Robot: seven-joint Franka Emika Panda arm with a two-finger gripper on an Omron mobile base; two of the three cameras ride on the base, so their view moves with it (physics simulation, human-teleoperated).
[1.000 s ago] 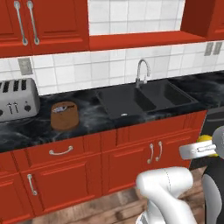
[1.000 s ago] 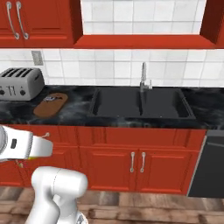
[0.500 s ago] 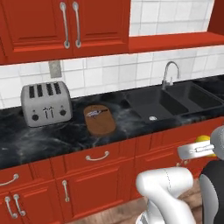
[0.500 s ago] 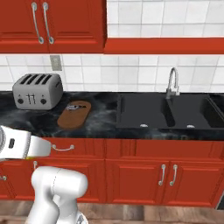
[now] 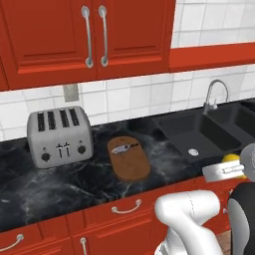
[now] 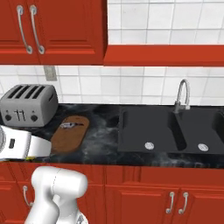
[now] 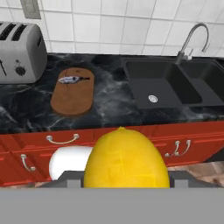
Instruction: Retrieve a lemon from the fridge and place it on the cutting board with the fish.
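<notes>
Red cabinets and white tile back a black marble bench (image 5: pixel 60 184). Since a moment ago the base has driven along it, so the cutting board (image 5: pixel 128 158) with the fish (image 5: pixel 124 147) now sits near the middle of the left base view, toaster (image 5: pixel 59 136) at its 9 o'clock, sink (image 6: pixel 173 131) at 3. The hand (image 7: pixel 126 181) appears to clasp the lemon (image 7: pixel 126 158), short of the bench.
</notes>
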